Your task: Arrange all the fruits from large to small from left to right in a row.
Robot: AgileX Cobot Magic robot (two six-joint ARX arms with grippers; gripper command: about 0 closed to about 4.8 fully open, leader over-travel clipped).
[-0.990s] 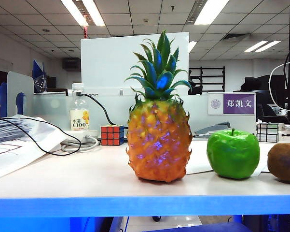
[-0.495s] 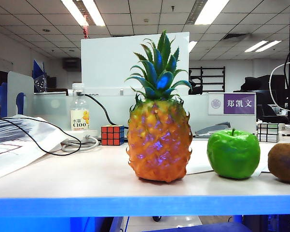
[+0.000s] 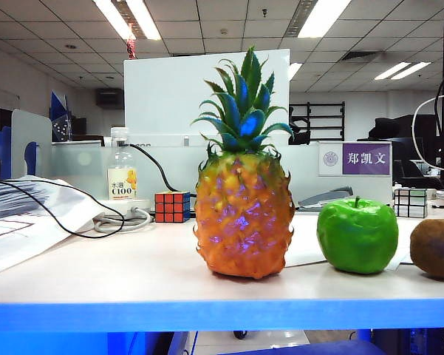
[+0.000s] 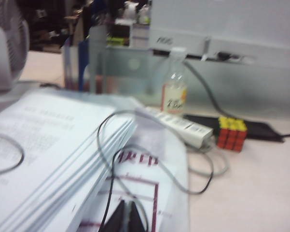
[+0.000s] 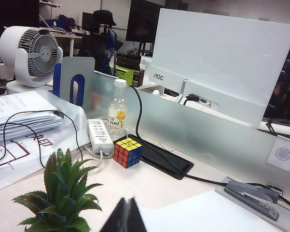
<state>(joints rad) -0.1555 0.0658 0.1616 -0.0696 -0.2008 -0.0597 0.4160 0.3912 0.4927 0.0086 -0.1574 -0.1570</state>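
Left gripper (image 4: pixel 127 217): jaws almost together, most likely closed on something thin, poised over a stack of papers (image 4: pixel 43 159) and a looping black cable (image 4: pixel 135 150). No fruit appears near these jaws; ahead of them stand a white power strip (image 4: pixel 181 126), a clear bottle (image 4: pixel 175 89) and a Rubik's cube (image 4: pixel 231 133). This view is blurred.

Right gripper (image 5: pixel 124 217): jaws together, holding nothing. The pineapple's green crown (image 5: pixel 62 198) sits just beside the fingertips, on the papers' side; the fruit body is cut off by the frame edge.

Only the exterior view shows the fruit row on the table (image 3: pixel 96 274): pineapple (image 3: pixel 244 214), then green apple (image 3: pixel 357 235), then brown kiwi (image 3: pixel 436 249), the kiwi cut off at the frame edge. Neither gripper appears there. The right wrist view shows a white fan (image 5: pixel 31 53) and a stapler (image 5: pixel 253 195).
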